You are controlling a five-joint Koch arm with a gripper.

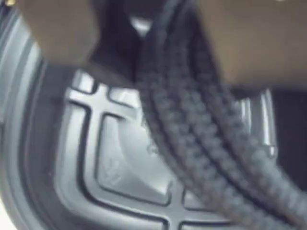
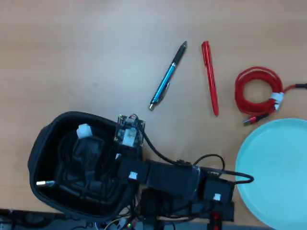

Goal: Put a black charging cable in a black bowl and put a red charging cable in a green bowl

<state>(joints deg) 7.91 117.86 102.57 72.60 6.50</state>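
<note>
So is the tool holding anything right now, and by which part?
Yes. The tool is shut on the black charging cable, gripping the coiled strands of its loop, which hang over the black bowl. Its plug end hangs free.

Two cables [image 2: 256,93]; two pens [image 2: 168,76]; two bowls [image 2: 41,148].

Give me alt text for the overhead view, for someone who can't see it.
A robot arm reaches left into a black bowl at the table's lower left, where a black cable hangs over the base. A red cable lies coiled on the table at upper right, just above an empty green bowl, with a blue pen and a red pen further left.
</note>
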